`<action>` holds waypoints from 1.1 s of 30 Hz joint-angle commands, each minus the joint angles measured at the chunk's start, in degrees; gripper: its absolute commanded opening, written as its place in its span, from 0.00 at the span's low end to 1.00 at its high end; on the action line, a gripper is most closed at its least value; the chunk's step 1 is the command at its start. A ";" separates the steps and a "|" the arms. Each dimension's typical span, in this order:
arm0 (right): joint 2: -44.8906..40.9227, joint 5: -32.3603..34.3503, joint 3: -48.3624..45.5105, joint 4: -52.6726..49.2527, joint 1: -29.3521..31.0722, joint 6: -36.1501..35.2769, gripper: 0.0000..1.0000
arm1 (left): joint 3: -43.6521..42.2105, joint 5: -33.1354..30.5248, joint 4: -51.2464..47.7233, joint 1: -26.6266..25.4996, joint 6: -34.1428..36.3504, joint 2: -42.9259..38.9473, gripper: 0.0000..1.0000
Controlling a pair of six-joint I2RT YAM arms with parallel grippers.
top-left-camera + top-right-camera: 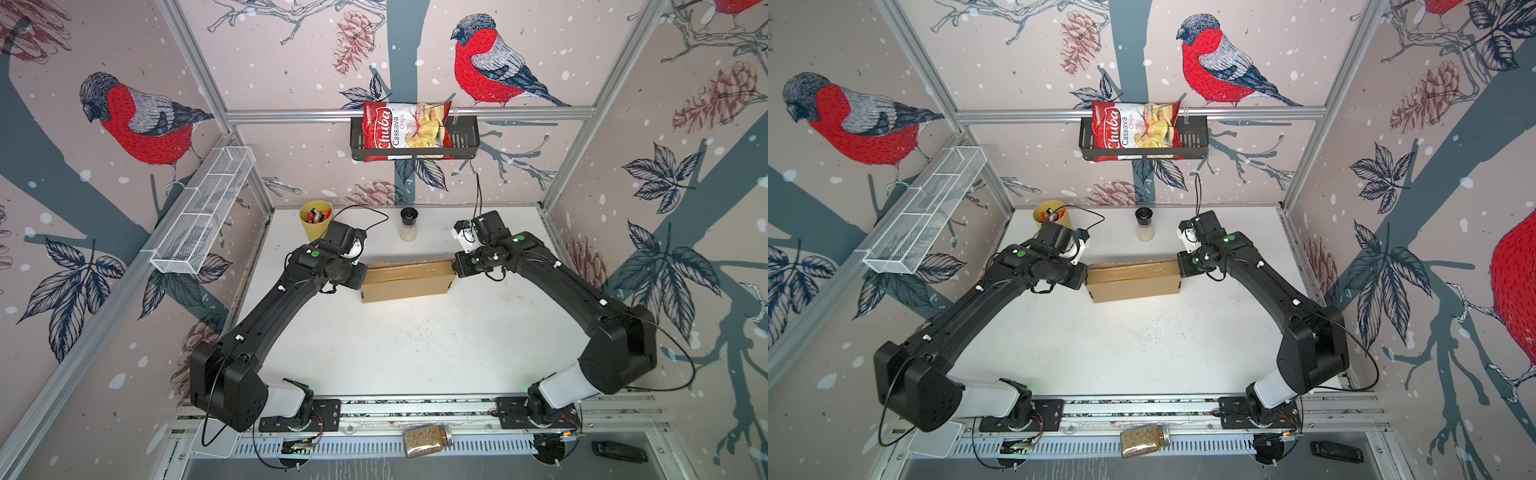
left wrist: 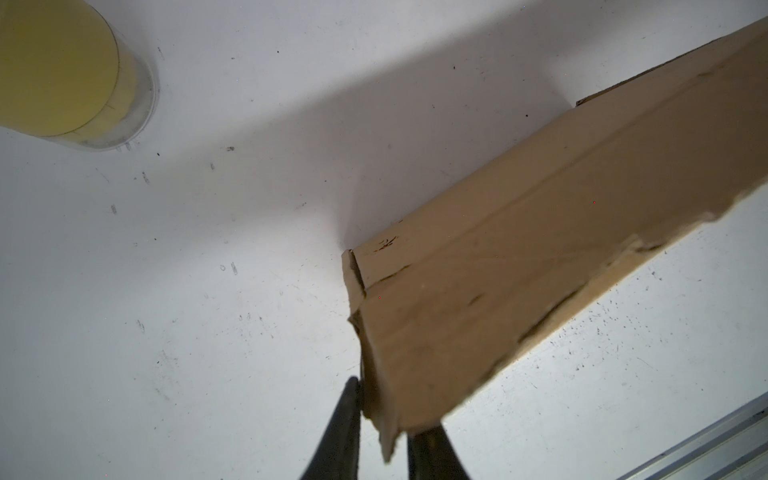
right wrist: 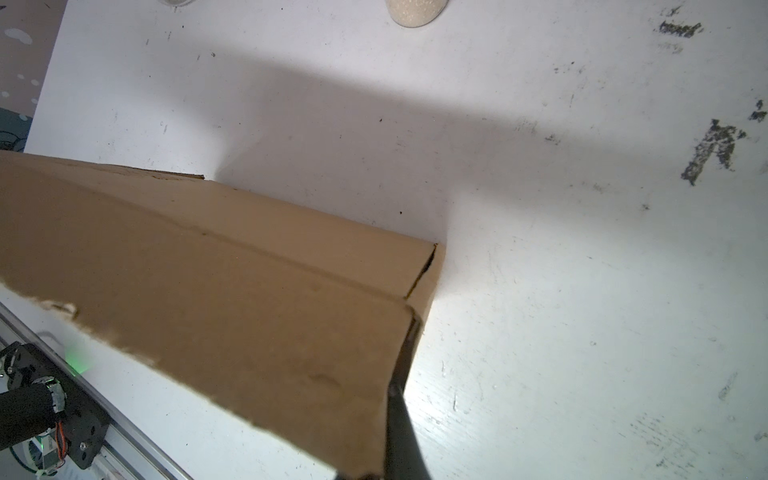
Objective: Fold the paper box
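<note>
The box (image 1: 407, 284) sits on the white counter (image 1: 395, 353), a bit back from the middle, lying crosswise with one arm at each short end. In both top views it looks like a long, shallow brown shape with a crease running along its length.

The left pincer (image 2: 386, 415) is at the box's left end. From its wrist view the fingers (image 2: 345, 432) are spread a little, one on either side of the end flap, and bare counter shows on both sides of the flap's tip.

The right pincer (image 3: 405, 345) is at the other end. One dark finger (image 3: 401, 415) lies along the outside of the end wall and the other is mostly hidden behind the cardboard. It's pressed together, pinching that wall. The box's near edge looks ragged from both wrists.

Behind the box stands a small shaker (image 1: 408, 224) with a black cap, well apart from it. A yellow cup (image 1: 316, 220) holding pens is off toward the back left corner, near the left wrist. Up on the back wall a black basket (image 1: 465, 143) holds a red chips bag (image 1: 405, 131).
</note>
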 commanded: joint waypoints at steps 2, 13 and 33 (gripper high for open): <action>0.62 -1.19 -0.29 -5.57 0.20 0.50 0.01 | -0.13 -0.31 0.17 0.28 0.37 -0.01 0.18; 0.64 -1.23 -0.33 -5.64 0.22 0.44 0.01 | 2.54 3.38 0.54 0.37 -0.79 -0.08 0.11; 0.75 -1.41 -0.37 -5.51 0.27 0.42 0.01 | 0.24 1.59 -0.16 0.46 -1.69 0.70 0.23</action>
